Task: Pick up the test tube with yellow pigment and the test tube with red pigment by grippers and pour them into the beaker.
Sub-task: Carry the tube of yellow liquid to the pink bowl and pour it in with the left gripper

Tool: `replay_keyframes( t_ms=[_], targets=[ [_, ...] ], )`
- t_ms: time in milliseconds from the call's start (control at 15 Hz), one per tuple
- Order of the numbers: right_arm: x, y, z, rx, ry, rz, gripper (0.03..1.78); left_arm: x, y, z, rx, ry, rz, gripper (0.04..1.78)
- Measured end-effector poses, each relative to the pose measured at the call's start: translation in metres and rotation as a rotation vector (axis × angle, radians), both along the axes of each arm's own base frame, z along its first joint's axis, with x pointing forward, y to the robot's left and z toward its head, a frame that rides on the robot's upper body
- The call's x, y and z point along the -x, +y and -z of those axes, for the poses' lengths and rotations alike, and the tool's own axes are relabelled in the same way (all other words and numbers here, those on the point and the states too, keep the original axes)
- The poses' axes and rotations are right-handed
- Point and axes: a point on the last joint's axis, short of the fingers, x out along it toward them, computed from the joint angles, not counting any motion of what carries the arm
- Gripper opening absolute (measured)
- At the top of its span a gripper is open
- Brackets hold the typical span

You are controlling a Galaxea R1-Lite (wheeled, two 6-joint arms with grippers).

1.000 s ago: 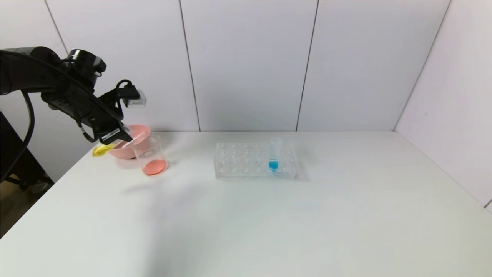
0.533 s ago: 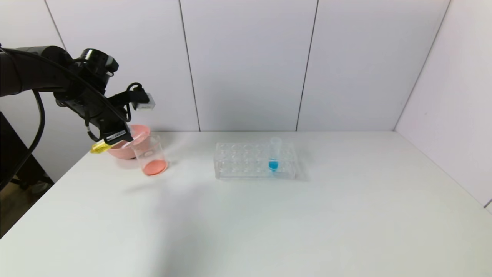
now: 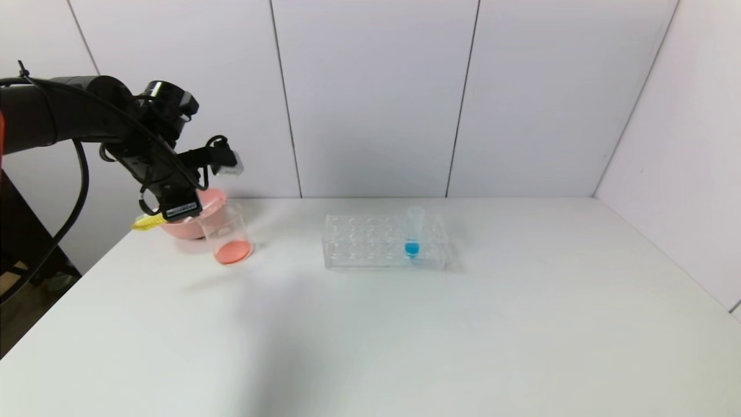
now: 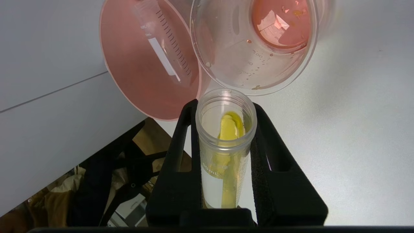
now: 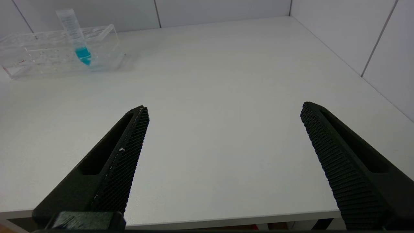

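My left gripper (image 3: pixel 180 209) is shut on the test tube with yellow pigment (image 3: pixel 146 222) and holds it nearly level, its mouth towards the beaker (image 3: pixel 227 231). In the left wrist view the tube (image 4: pixel 226 145) sits between the fingers of the gripper (image 4: pixel 224 108), with yellow liquid spread along its wall, and its mouth is just short of the beaker's rim (image 4: pixel 226 61). The beaker holds red-orange liquid. No tube with red liquid shows. My right gripper (image 5: pixel 223 106) is open and empty, low over the table's front edge.
A pink bowl (image 3: pixel 194 227) stands behind the beaker; an empty clear tube (image 4: pixel 163 48) lies in it. A clear rack (image 3: pixel 370 243) in the middle of the table holds a blue-liquid tube (image 3: pixel 413 231). The table's left edge is close to the bowl.
My left gripper has turned almost in place. The yellow tube has tipped from slanted to nearly level, bringing its mouth closer to the beaker's rim.
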Motion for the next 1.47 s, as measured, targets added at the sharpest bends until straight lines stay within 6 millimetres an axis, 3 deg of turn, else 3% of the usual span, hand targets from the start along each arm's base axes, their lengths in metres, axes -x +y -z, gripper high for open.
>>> replay_keyframes(
  t_ms=[1467],
  targets=[
    [0.000,0.000,0.000,0.000,0.000,0.000,1.71,-0.007,-0.026,0.016,-0.262,0.034,-0.092,0.44]
  ],
)
